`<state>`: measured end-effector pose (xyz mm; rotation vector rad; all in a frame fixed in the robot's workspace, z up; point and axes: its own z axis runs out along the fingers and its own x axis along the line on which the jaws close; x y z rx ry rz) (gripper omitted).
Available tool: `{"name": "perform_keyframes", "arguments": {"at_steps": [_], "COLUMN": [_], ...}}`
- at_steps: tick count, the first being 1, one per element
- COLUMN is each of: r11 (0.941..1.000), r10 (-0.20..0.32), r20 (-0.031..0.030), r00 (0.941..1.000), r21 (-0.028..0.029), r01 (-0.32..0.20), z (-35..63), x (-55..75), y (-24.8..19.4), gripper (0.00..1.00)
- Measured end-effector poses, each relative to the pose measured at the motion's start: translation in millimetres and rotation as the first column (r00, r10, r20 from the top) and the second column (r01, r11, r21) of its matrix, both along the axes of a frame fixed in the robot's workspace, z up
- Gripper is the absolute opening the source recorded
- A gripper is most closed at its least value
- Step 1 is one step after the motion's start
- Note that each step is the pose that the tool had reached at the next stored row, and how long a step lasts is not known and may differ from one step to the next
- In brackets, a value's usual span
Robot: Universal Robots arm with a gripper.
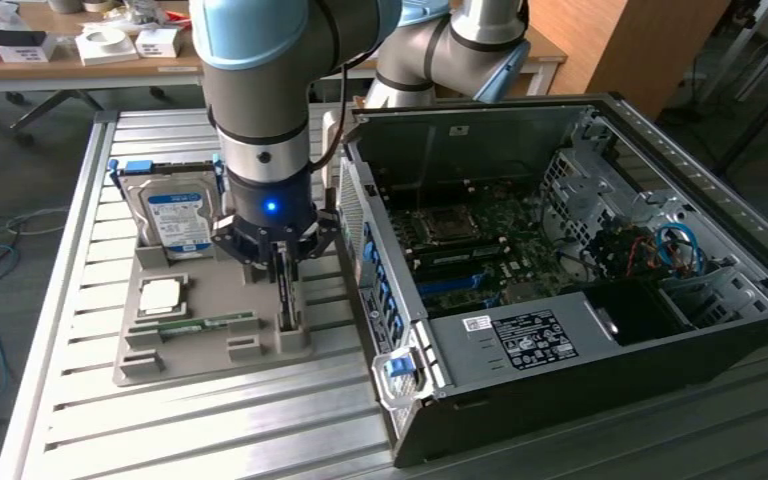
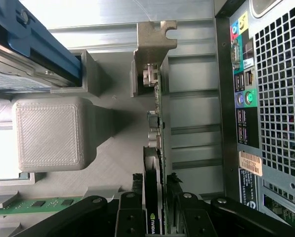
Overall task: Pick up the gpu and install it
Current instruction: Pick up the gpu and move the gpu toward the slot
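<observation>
Exterior view: the gpu (image 1: 287, 318) stands on edge in a slot of the gray holder (image 1: 197, 365), beside the open computer case (image 1: 491, 410). It is not lifted, so pick-up and install both remain. The gripper (image 1: 283, 285) hangs straight over it.

Wrist view: the fingers (image 2: 130, 207) are on either side of the card, though whether they pinch it is unclear. This detail is hidden outside, where the motherboard (image 1: 478, 250) shows instead.

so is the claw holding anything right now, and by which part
Cannot tell for sure: the claw straddles the long free edge of the gpu, which stands in the grey tray.
</observation>
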<state>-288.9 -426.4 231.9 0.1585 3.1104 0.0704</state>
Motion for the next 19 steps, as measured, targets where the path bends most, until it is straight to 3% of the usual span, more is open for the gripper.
{"name": "perform_keyframes", "arguments": {"at_steps": [10, 12, 19], "r11": [1.0000, 1.0000, 1.0000], "r10": [0.000, 0.000, 0.000], "r20": [-0.0001, -0.0002, -0.0001], "r00": [1.0000, 1.0000, 1.0000], "r21": [0.0000, 0.0000, 0.0000], "r01": [0.000, 0.000, 0.000], "z": [0.0, 0.1, 0.0], "x": [0.0, 0.0, 0.1], "y": [0.0, 0.0, 0.0], "gripper": [0.33, 0.26, 0.26]}}
